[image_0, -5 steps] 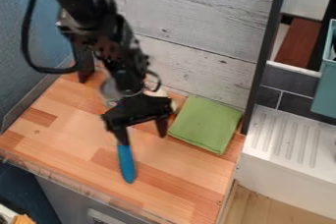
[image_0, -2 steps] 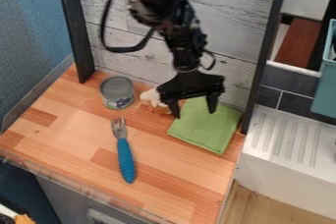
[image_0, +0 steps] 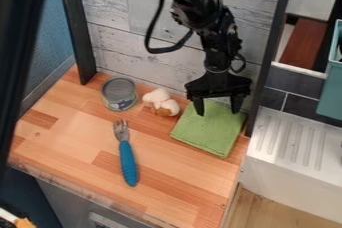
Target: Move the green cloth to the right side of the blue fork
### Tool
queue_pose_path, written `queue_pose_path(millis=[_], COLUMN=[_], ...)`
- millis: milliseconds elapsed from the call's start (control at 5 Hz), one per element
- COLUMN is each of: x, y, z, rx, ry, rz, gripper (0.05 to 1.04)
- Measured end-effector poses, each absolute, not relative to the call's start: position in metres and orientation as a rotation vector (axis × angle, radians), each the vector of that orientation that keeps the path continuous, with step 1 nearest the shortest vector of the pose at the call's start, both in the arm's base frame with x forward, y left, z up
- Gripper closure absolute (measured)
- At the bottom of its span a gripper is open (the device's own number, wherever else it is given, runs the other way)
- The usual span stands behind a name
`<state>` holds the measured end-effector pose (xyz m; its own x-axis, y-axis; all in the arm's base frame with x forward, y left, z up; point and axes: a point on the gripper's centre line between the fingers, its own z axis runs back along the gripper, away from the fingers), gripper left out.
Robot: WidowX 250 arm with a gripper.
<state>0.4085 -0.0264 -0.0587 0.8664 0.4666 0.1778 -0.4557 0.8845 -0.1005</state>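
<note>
- Camera view, arm: the black robot arm [image_0: 206,19] enters from the top edge and slants down toward the right of the wooden counter [image_0: 73,117], a black cable [image_0: 155,34] looping beside it.
- Gripper: the black gripper [image_0: 218,112] hangs over the upper part of the green cloth [image_0: 206,135], its two fingers spread apart and released, with nothing grasped; whether the fingertips touch the fabric cannot be told.
- Cloth: it lies flat in a folded, roughly square shape, near the counter's right edge and close to the whitewashed plank wall [image_0: 170,54], well apart from the blue fork [image_0: 128,162] and to the right of it in the view.
- Fork: blue-handled with metal tines, it lies on the counter, tines toward the wall and handle toward the front edge.
- Other objects: a grey can [image_0: 120,93] stands upright beyond the tines; a small white-and-brown toy [image_0: 161,103] lies between can and cloth.
- Surroundings: right of the counter are a white ridged drainboard [image_0: 294,142], dark tiles [image_0: 300,89] and a teal container [image_0: 331,92].
</note>
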Motion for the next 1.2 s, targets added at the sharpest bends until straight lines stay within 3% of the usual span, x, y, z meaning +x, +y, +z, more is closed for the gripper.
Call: queue_pose_path(millis=[600,1200], x=[0.409,0.371], y=[-0.026,-0.031], z=[-0.083,-0.097], rx=[-0.019,0.010], ry=[-0.171,-0.127], rz=[0.417,0.373], gripper=[0.084,0.083])
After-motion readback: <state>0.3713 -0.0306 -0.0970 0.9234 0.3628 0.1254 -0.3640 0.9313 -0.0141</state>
